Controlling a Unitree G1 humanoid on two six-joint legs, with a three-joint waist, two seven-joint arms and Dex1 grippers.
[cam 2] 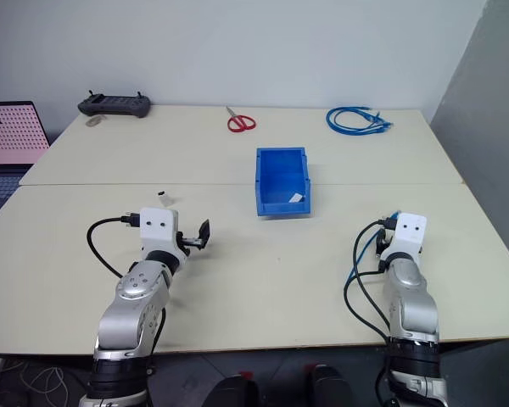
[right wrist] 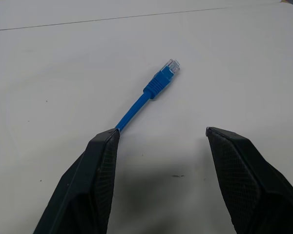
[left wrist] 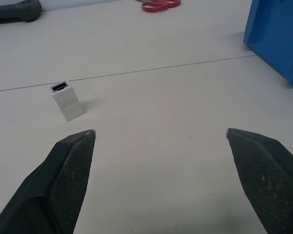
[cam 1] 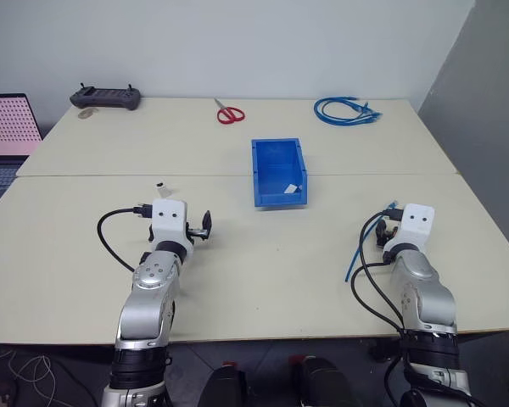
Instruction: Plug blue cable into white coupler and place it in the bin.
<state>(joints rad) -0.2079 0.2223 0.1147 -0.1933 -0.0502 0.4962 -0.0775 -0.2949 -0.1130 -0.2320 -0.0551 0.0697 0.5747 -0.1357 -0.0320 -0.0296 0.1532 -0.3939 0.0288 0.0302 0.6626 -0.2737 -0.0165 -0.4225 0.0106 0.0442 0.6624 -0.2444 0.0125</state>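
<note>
No writing is legible; left gripper [left wrist: 161, 132] gapes wide, white coupler [left wrist: 67, 100] at its eleven o'clock, apart; right gripper [right wrist: 162, 130] part open, blue cable [right wrist: 154, 87] plug just ahead, twelve o'clock; bin [cam 1: 279, 172] stands between, farther up the table.

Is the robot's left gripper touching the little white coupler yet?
Apart. The left wrist view shows the white coupler standing on bare table ahead of the open left gripper, a clear gap between.

red scissors [cam 1: 230, 113], black controller [cam 1: 106, 97], coiled blue cables [cam 1: 346, 110], laptop [cam 1: 8, 125].
</note>
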